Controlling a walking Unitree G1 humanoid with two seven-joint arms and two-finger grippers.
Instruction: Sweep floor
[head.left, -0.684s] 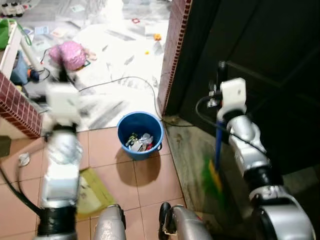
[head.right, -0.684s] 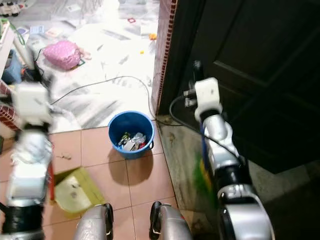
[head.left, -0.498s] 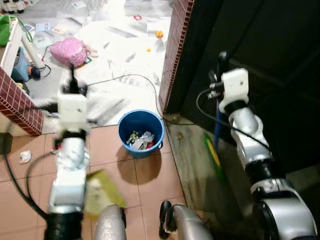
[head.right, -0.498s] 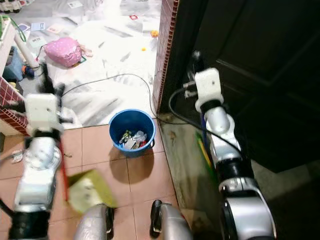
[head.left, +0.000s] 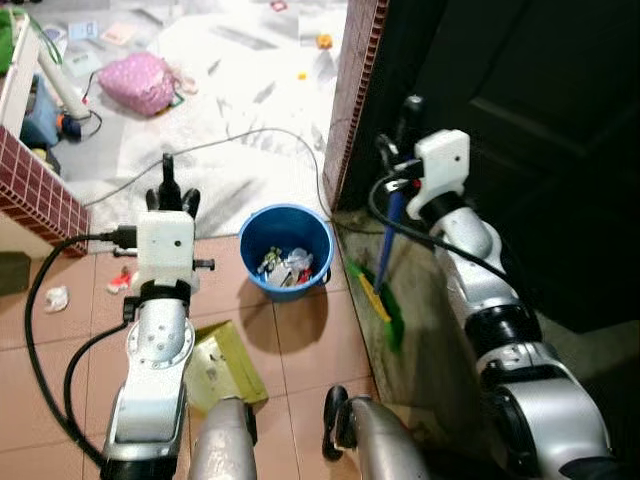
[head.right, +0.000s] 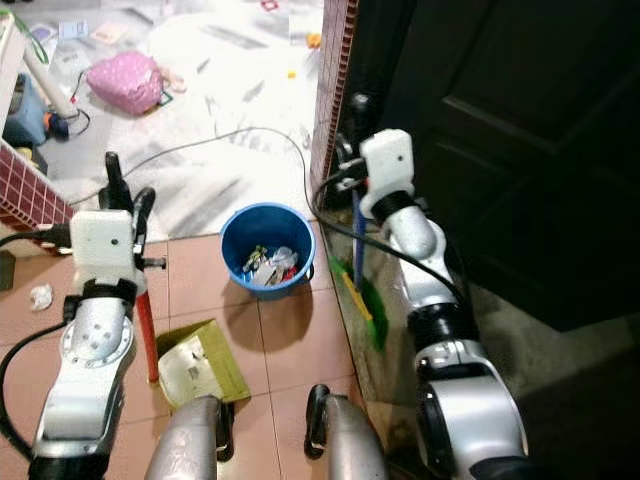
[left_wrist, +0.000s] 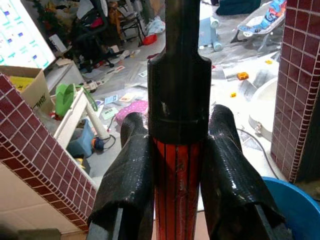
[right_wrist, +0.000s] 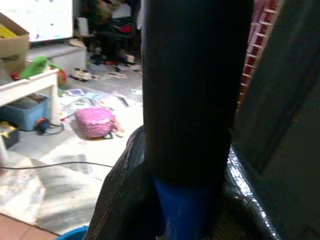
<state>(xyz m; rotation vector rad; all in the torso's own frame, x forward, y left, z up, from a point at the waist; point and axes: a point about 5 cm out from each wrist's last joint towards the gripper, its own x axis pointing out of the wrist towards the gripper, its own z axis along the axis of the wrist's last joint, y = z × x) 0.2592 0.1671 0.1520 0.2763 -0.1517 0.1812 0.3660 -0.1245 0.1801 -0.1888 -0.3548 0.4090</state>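
The left gripper (left_wrist: 177, 165) clamped the dustpan (head.right: 203, 362) handle, its red shaft partly hidden behind the arm. The right gripper (right_wrist: 187, 200) held the broom (head.right: 357, 262), whose green bristles faded into door shadow.

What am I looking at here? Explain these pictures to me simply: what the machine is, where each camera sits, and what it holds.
This is a walking humanoid robot. Two pictures come from cameras in its head, looking down at the floor; two come from its wrists, looking along its fingers. The left hand is shut on the red handle of a yellow-green dustpan. The right hand is shut on the blue handle of a broom with green bristles. On the tiles stands a blue bucket with rubbish inside, and a crumpled scrap lies nearby.
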